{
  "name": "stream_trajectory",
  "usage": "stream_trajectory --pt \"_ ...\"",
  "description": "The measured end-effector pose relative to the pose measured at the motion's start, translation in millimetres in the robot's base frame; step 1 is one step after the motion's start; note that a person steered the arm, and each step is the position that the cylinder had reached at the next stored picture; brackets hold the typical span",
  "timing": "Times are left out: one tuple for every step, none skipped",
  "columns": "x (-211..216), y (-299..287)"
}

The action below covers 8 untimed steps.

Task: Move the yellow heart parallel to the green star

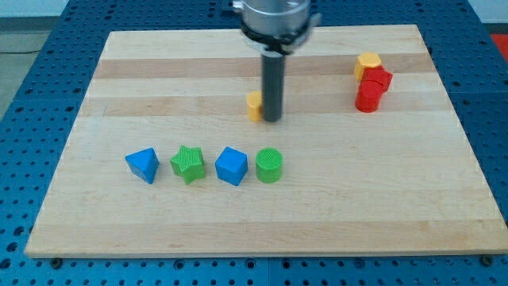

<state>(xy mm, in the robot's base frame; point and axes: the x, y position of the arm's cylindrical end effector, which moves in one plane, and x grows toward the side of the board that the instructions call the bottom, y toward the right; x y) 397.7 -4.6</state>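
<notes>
My tip against the yellow heart's right side, above the green cylinder.

No readable text or markings anywhere.

The arm comes down from the view's top edge, its grey collar cut off by the frame, just left of the table's middle. The dark rod hangs straight and upright below it. My tip sits on the table top in the upper half, nearer the top edge than the bottom.
</notes>
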Motion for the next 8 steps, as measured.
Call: stream_trajectory --pt "-12 -13" --pt "-17 -2" --pt "-23 -10" --pt "-23 -34" --pt "-23 -63" --pt "-27 -80" --pt "-22 -71" --pt "11 -18"
